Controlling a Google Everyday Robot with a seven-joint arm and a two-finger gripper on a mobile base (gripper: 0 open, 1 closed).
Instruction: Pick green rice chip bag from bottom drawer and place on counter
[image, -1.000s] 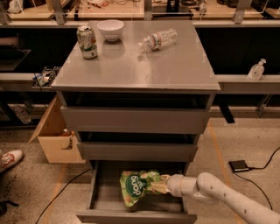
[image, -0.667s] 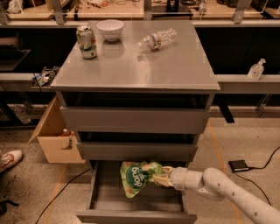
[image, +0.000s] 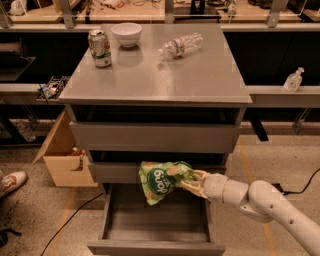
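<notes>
Jaws are pinched shut on the right edge of the green rice chip bag (image: 161, 181), and they sit just right of the cabinet's middle line, level with the middle drawer (image: 115, 172). The bag hangs clear of the bottom drawer (image: 155, 247), which is pulled well out towards me; its lower corner dangles over the drawer's open tray without touching the walls. The upper part of the bag overlaps the middle drawer's front, so I read it as just in front of that face. My arm (image: 260, 202) comes in from the lower right, passing the drawer's right rim.

Up top, the table (image: 165, 82) overhangs the top drawer (image: 155, 137) with a thin front edge. A can (image: 100, 48) and a white bowl (image: 126, 34) stand at the back left; a plastic bottle (image: 181, 45) lies on its side at the back, right of centre. The front stretch and right side show only grey surface. Left of the cabinet a cardboard box (image: 62, 160) sits on the floor, near the drawer's left side
</notes>
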